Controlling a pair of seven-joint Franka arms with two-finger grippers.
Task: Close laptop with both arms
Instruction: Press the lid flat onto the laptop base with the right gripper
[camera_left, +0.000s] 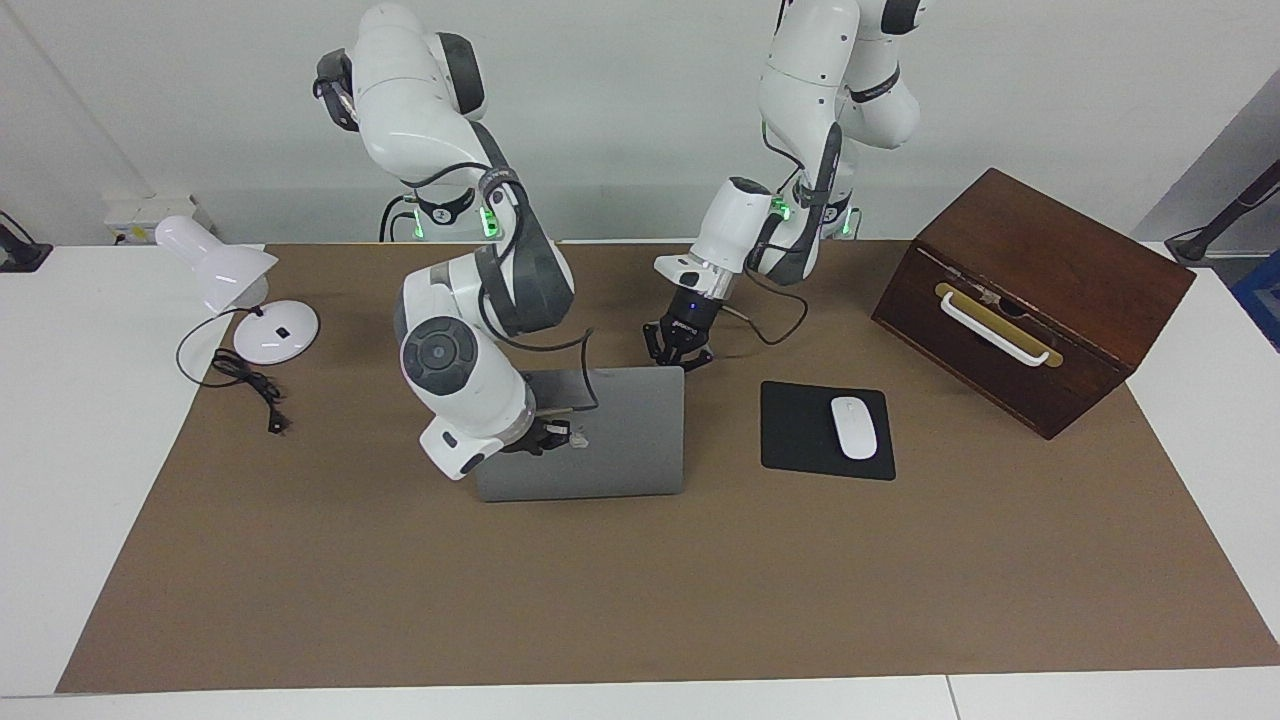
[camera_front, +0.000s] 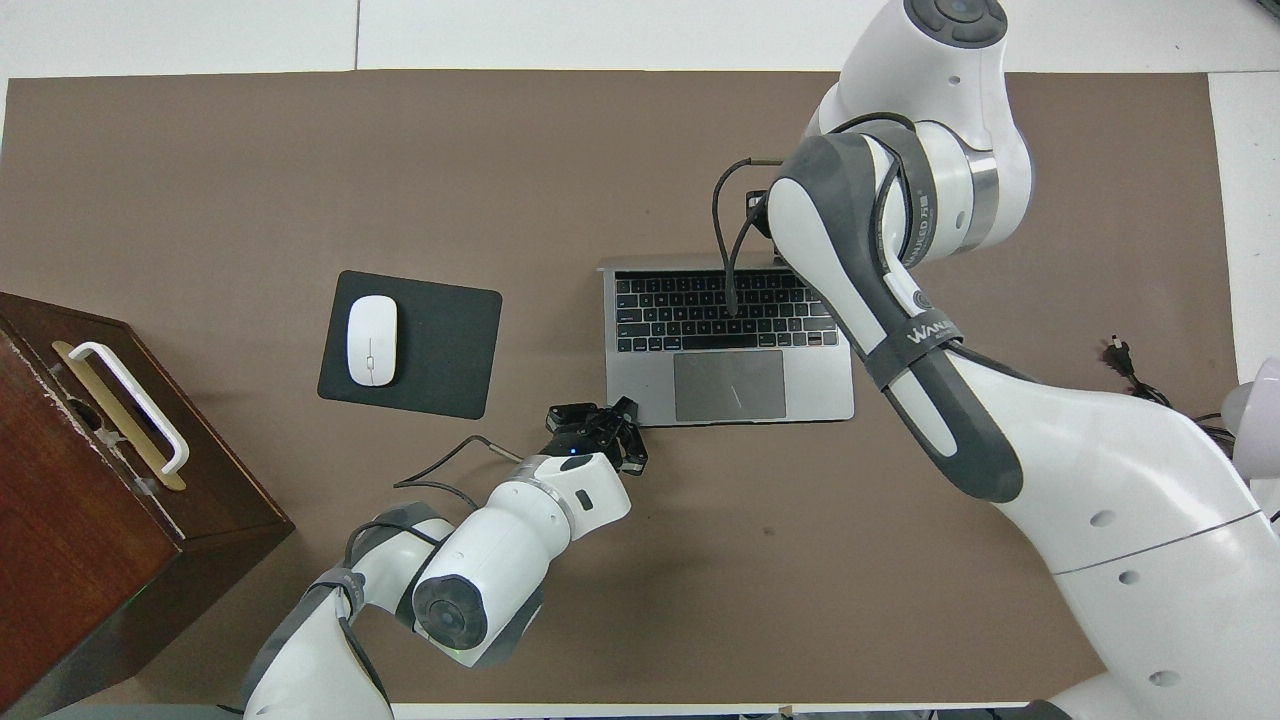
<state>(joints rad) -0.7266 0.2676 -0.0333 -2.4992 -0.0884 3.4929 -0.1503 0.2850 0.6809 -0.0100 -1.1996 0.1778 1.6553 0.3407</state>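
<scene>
A: Where is the laptop (camera_left: 600, 440)?

B: Mid-table on the brown mat, lid partly lowered. The right gripper (camera_left: 553, 436), fingers together, presses on the lid. The left gripper (camera_left: 678, 352), also closed and empty, sits at the laptop's corner nearest the robots, toward the mouse pad (camera_left: 826, 430).

A: Risks?

B: The closed fingertips may slide off the smooth lid, or an off-centre push may make the laptop skid.

Robotics lab, two white arms (camera_left: 470, 330) bolted at a paper-covered table (camera_left: 640, 600), bare white wall
</scene>
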